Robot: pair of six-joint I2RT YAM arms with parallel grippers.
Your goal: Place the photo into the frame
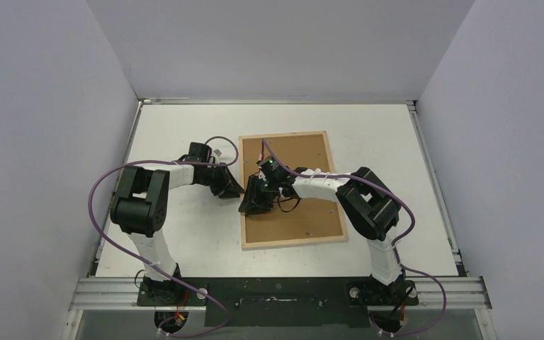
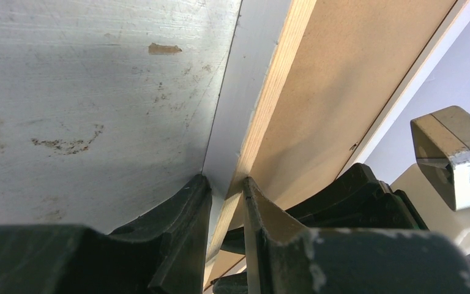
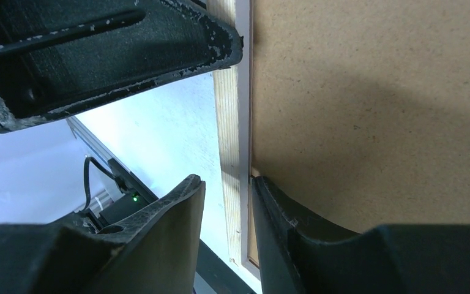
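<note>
The frame (image 1: 295, 243) lies on the table (image 1: 184, 241), with its brown back board (image 1: 304, 152) up. I cannot see the photo. The left gripper (image 2: 225, 181) pinches the frame's left wood rim. The right gripper (image 3: 226, 181) sits narrow around that rim, not tight yet. The frame looks stiff and light. Its clear pane could break, so hold the rim. There are no words to read.

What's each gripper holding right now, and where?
The left gripper pinches the frame's left rim; the right gripper straddles that rim, open, holding nothing.
</note>
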